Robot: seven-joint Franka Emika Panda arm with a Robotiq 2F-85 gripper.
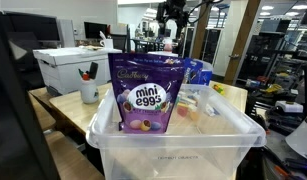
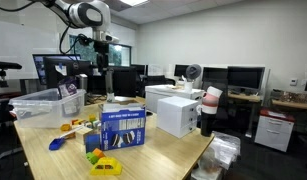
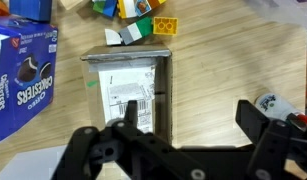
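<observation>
Over the wooden table (image 3: 233, 60) my arm (image 2: 81, 14) hangs high, wrist pointing straight down, my gripper (image 3: 185, 118) spread wide and empty. One blue Cakesters box (image 3: 21, 65) lies beside one open labelled cardboard box, which sits directly beneath me. Coloured blocks (image 3: 165, 25) cluster beyond, too bunched to count.

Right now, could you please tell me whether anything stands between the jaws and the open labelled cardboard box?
Nothing visible does. In the wrist view the gripper hangs, jaws open, above the open cardboard box; the Oreo box and toy blocks lie clear beside it.
</observation>
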